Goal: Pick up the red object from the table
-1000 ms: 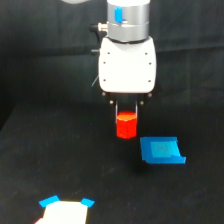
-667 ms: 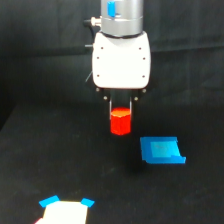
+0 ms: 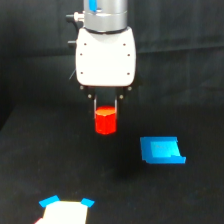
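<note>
So the end effector (image 3: pixel 106 116) is pinching the red object (image 3: pixel 105 120) btwn its two thin dark fingers (image 3: pixel 95 106), one finger on each side of the block's upper half, w/ the bottom of the block sticking out below the fingertips. The red object sits near the middle of the frame, just under the big white housing (image 3: pixel 105 56) of the arm, and looks to be clear of the table (image 3: pixel 30 165), tho from this angle I can't tell how far. It's a stubby red-orange block, brighter on top; can't tell if it's round or hex bc the pic is pretty soft. Above the white housing there's a grey metal cylinder (image 3: pixel 105 15) w/ a bit of blue at 12 o'clock. Re labels/writing: nothing readable anywhere, no brand or text I can make out on the housing, just a few small dark dots near its corners. From the red object, a flat blue piece (image 3: pixel 161 150) lies on the table at roughly 4 o'clock, well apart from it. Down at about 7 o'clock, near the bottom edge, there's a white piece w/ blue corners (image 3: pixel 65 211), partly cut off by the frame. The table is plain matte black.
</note>
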Robot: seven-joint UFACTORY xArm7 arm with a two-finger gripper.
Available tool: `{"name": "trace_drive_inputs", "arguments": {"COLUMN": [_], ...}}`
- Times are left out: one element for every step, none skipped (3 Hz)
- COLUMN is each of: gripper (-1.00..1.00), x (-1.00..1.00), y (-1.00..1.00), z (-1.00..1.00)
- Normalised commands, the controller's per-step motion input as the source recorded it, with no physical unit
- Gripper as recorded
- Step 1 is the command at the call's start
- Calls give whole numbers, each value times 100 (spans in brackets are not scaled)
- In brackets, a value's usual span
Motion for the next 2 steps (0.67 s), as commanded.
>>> {"name": "trace_drive_inputs", "arguments": {"gripper": [-100, -100], "x": [-35, -2], "y": [-74, 33], "z": [36, 38]}}
